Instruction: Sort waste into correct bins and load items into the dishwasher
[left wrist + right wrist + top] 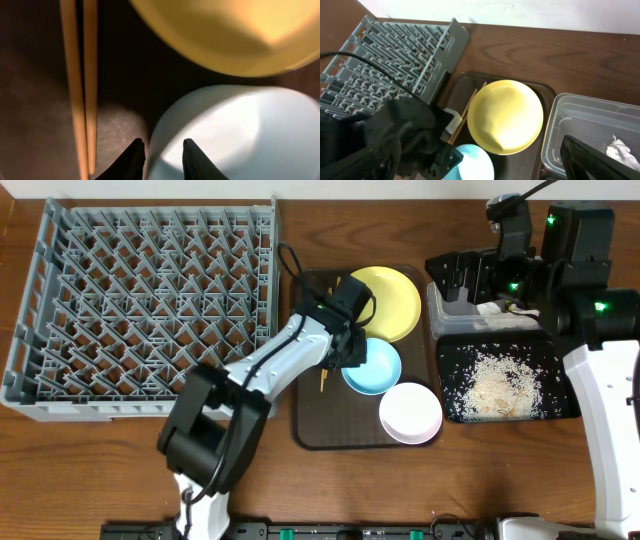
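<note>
Left tool astride light blue bowl rim

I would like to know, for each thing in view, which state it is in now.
Large grey plastic dish rack: empty.
Round yellow plate: flat on brown serving tray, empty.
Light blue round bowl: upright, rim between left fingers.
White round bowl: upright, empty.
Thin wooden chopsticks: lying side by side.
Clear plastic tub: holds crumpled white tissue.
Shallow black tray: holds rice scraps.
Right fingers: open.
</note>
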